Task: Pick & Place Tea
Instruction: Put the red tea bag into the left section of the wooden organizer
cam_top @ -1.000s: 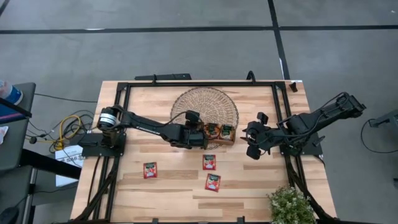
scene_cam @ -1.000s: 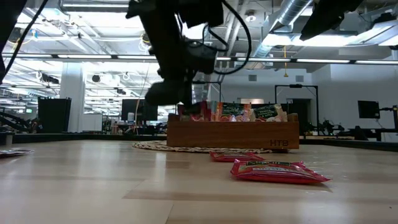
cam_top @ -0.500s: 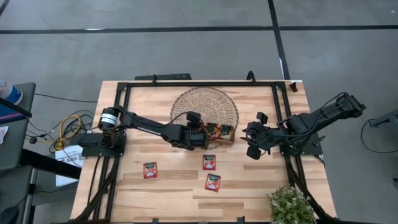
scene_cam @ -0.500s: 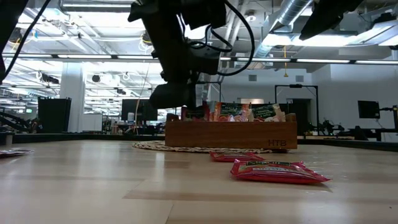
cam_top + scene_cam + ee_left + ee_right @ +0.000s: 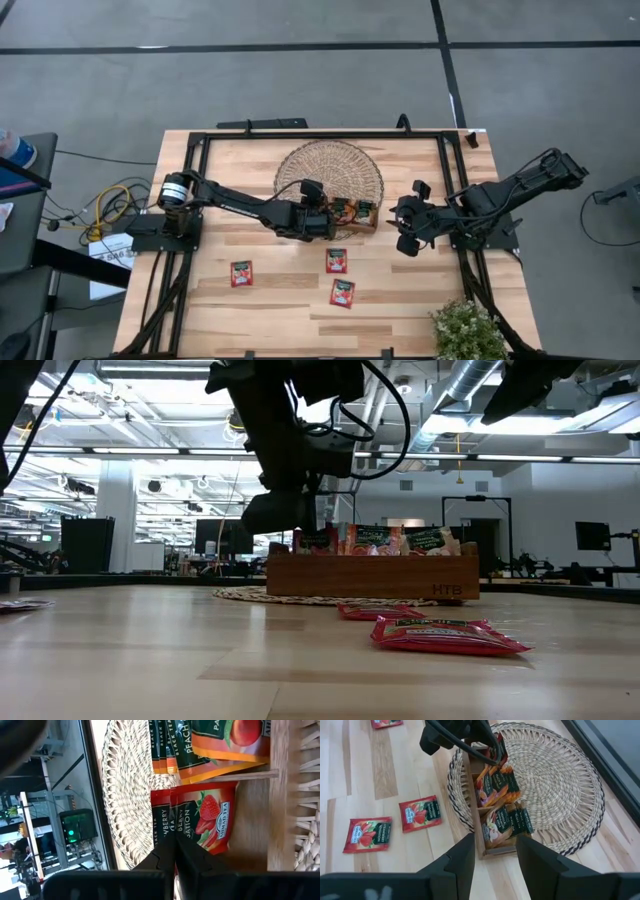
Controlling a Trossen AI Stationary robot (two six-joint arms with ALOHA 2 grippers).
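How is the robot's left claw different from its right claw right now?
The left gripper is shut on a red tea sachet at the wooden tray; the right gripper is open and holds nothing. The left gripper hangs right over the tray's end, on the woven mat; the right gripper waits off to the tray's side, apart from it. Both are dark, with two fingers.

Two dark jointed arms [image 5: 235,203], black cables looped along links, silver-banded base joint.
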